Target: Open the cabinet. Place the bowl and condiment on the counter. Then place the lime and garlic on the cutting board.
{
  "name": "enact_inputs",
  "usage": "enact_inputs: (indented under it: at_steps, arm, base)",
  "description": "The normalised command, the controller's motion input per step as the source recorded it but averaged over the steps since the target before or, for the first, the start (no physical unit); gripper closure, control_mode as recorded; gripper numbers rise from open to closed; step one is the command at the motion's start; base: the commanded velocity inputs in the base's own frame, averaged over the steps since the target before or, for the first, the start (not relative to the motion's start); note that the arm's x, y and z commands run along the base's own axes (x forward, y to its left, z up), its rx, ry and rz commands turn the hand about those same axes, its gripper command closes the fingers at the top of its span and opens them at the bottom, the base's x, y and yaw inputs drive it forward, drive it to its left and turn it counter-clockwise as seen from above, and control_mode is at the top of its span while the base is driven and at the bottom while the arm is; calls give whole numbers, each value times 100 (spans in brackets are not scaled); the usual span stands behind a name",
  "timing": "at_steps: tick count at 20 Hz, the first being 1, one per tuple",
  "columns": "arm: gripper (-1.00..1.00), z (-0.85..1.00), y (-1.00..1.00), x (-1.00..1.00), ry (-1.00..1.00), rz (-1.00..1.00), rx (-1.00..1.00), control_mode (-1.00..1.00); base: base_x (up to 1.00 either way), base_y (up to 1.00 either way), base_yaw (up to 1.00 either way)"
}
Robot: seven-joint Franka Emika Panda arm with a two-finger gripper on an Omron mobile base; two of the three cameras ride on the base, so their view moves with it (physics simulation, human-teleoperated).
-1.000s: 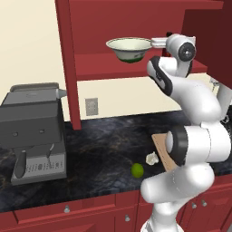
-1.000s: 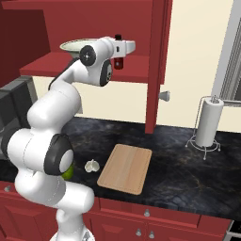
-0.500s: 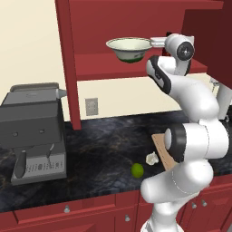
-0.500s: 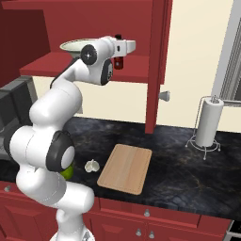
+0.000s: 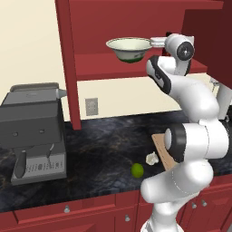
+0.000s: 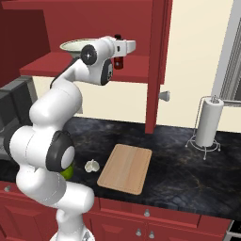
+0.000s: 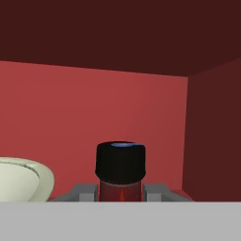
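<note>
in the left base view the cabinet (image 5: 136, 27) is open, so the arm can reach inside. the bowl (image 5: 129, 48) sits on the cabinet shelf, not yet down on the surface (image 5: 104, 140). the arm stretches up to the shelf just beside the bowl. the lime (image 5: 137, 170) and the garlic (image 5: 151, 158) lie near each other on the dark surface, waiting for their turn. a coffee machine (image 5: 34, 129) stands far off on the other side.

in the right base view the hand reaches into the shelf, and the condiment bottle (image 6: 118, 61) shows just under it. the cutting board (image 6: 125, 167) lies flat on the surface with nothing on it. the garlic lies just beside the board, not on it. a paper towel holder (image 6: 208, 123) stands well apart.

in the hand view the jaws (image 7: 120, 192) sit on both sides of the bottle, one finger on each side, very close to it. they look partly closed around it, but i cannot tell if they squeeze it yet. the black cap points up between them. the bowl's rim is near, off to one side.
</note>
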Motion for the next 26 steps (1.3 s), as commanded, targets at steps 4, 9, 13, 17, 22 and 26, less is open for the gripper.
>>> enact_inputs:
  at_steps: [4,9,13,17,22,26]
  arm:
    - [100,-3,0,0,0,0,0,-100]
    - [100,-9,0,-2,0,0,0,-100]
    - [100,-7,2,-26,-1,0,0,-100]
    - [100,0,12,-55,-1,-3,0,-100]
    - [100,0,10,-58,0,-3,0,-100]
    - [100,-2,17,-53,0,-3,0,-100]
  base:
    - [0,0,0]
    - [0,0,0]
    - [0,0,0]
    - [0,0,0]
    - [0,0,0]
    - [0,0,0]
